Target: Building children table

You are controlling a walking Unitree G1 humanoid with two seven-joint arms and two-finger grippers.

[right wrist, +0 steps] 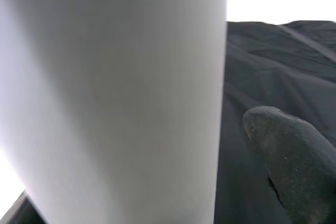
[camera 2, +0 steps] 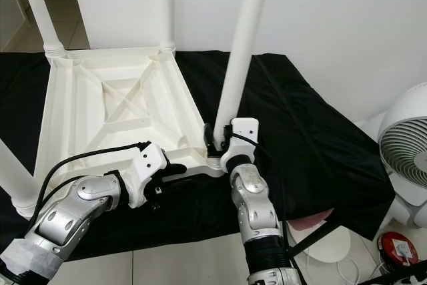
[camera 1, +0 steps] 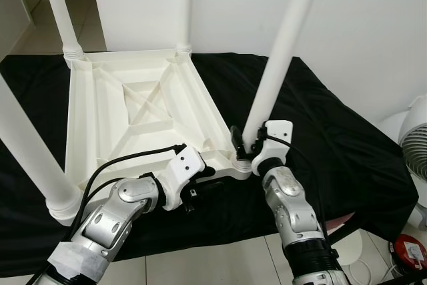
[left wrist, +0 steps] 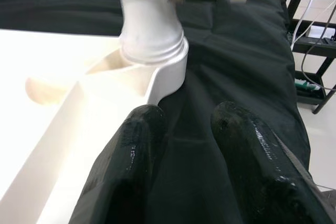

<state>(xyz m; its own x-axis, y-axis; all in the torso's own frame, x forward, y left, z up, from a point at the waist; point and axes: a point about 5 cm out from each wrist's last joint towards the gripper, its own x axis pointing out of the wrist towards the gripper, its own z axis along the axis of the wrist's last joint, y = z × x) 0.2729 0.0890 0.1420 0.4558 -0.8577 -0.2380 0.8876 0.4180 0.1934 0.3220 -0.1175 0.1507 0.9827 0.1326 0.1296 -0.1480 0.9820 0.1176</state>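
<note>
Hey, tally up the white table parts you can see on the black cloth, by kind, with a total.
Upside-down tabletop: 1
Legs standing up in its corners: 4, far left, far right, near left, near right, which the right gripper is at
Total: 5

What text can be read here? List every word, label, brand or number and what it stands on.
No readable text.
The white table, its legs and the black cloth are plain.
The red item on the floor bears a white label, too small to read.
The fan shows no brand.
</note>
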